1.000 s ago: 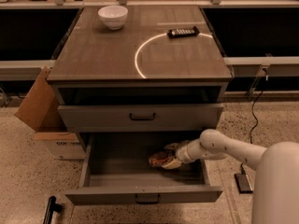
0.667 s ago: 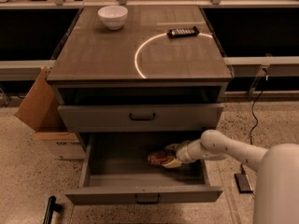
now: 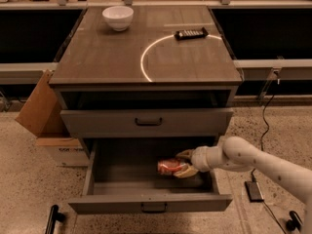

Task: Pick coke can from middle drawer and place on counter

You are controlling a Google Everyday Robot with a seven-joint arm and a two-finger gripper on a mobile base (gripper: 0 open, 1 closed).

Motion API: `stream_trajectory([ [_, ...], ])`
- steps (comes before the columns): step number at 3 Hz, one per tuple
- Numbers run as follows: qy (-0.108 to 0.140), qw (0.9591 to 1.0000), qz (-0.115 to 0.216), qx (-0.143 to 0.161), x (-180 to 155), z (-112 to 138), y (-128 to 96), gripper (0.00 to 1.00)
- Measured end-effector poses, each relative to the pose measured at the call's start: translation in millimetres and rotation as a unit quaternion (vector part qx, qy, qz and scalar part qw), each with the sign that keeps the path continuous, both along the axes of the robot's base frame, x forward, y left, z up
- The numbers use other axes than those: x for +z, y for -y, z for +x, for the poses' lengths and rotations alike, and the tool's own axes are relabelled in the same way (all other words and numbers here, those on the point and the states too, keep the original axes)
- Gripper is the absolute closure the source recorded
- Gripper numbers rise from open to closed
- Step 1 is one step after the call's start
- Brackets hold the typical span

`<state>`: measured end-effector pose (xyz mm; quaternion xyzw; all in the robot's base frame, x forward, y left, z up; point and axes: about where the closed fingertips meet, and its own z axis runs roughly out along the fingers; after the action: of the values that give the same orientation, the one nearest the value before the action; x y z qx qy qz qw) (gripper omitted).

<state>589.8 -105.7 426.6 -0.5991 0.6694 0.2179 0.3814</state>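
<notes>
The coke can (image 3: 168, 166), red with white lettering, is on its side inside the open middle drawer (image 3: 122, 162), right of centre. My gripper (image 3: 185, 163) reaches in from the right. One pale finger sits above the can's right end and one below it, closed on the can. The can is held low, just above the drawer floor. The counter (image 3: 107, 57), a wood-grain top with a thin white arc, is above the drawers.
A white bowl (image 3: 118, 17) stands at the counter's back left and a black remote (image 3: 191, 33) at its back right. The drawer above (image 3: 148, 122) is closed. A cardboard box (image 3: 41, 113) stands left of the cabinet. A cable and adapter (image 3: 254, 190) lie on the floor at right.
</notes>
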Motion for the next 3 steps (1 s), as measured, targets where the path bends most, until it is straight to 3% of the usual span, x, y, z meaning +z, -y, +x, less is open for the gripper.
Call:
stream_trajectory([
  [1, 0.042, 0.9982, 0.04, 0.014, 53.9, -14.7, 15.2, 1.0],
  [2, 0.079, 0.9936, 0.073, 0.034, 102.8, -28.8, 31.3, 1.0],
  [3, 0.077, 0.9934, 0.076, 0.039, 102.5, -32.6, 29.7, 1.0],
])
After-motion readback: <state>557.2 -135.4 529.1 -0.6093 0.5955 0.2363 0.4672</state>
